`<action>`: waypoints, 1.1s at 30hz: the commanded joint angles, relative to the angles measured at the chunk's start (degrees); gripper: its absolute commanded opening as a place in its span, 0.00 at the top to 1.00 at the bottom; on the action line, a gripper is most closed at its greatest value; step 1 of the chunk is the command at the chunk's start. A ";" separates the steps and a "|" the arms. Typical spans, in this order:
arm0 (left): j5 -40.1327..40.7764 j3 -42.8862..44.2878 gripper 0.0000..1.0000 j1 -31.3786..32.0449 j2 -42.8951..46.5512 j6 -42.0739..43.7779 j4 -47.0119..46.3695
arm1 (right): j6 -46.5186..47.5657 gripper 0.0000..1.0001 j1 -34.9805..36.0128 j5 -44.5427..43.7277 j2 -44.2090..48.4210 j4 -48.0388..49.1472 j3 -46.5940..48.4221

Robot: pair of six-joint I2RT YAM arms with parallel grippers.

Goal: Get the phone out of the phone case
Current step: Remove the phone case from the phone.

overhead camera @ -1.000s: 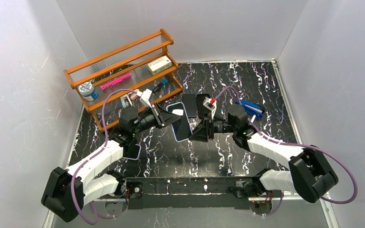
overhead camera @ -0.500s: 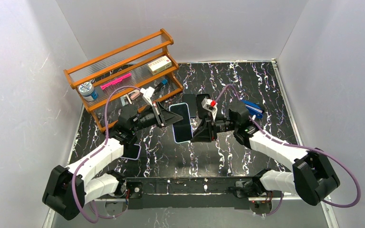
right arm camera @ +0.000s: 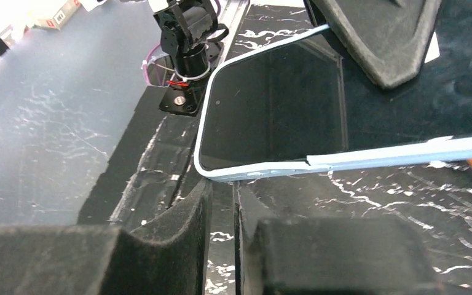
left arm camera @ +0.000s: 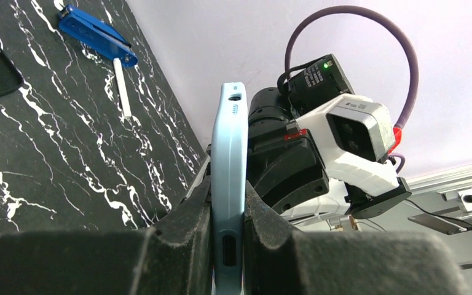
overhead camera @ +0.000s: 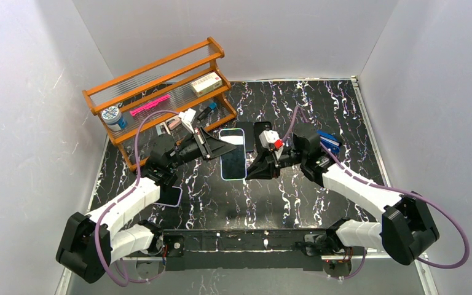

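**At the centre of the top view: a cased phone between 2 grippers**

In the middle of the top view, the phone (overhead camera: pixel 233 157) hangs screen-up above the black marbled table (overhead camera: pixel 295 203), inside its light blue phone case (overhead camera: pixel 222 161). The left gripper (overhead camera: pixel 229 145) reaches in from the left and is clamped on the case's upper left edge. In the left wrist view, its 2 black pads squeeze the case edge-on at lower centre.

The right gripper (overhead camera: pixel 250 174) comes in from the right, its tip at the phone's lower right corner. In the right wrist view, its fingers (right arm camera: pixel 178 215) stand almost together with only a thin slit between them. I cannot tell whether they pinch the case. Just above them, a strip of the case's rim stands away from the phone's edge, running toward the right of the frame.

A wooden rack (overhead camera: pixel 160 80) sits at upper left.
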State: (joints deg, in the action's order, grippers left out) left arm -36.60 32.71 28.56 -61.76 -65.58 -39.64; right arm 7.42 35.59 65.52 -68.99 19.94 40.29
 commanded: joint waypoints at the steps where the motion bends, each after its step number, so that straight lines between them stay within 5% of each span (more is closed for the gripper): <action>1: -4.02 1.92 1.00 1.15 1.03 -2.73 -2.27 | 9.69 0.99 0.00 -6.89 -1.61 2.33 6.47; 5: -2.90 0.99 1.00 1.15 3.28 -1.30 -2.37 | 8.56 0.96 -0.07 -6.81 -2.80 1.79 7.42; 13: -0.52 2.04 1.00 0.55 6.25 9.74 -0.18 | 0.53 0.59 0.00 -6.05 1.48 2.42 -0.52; 19: 0.46 2.60 1.00 0.45 7.35 15.27 -0.18 | -11.40 0.43 0.37 -6.13 4.03 10.73 -6.22; 33: -1.19 1.03 1.00 0.53 8.85 14.61 -3.97 | -22.08 0.45 4.78 -4.53 -0.35 25.93 -4.83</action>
State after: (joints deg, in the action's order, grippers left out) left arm -36.99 32.71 29.36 -55.09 -50.11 -37.50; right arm -11.70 39.20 59.20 -68.07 39.77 33.23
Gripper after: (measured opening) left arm 0.139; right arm 0.572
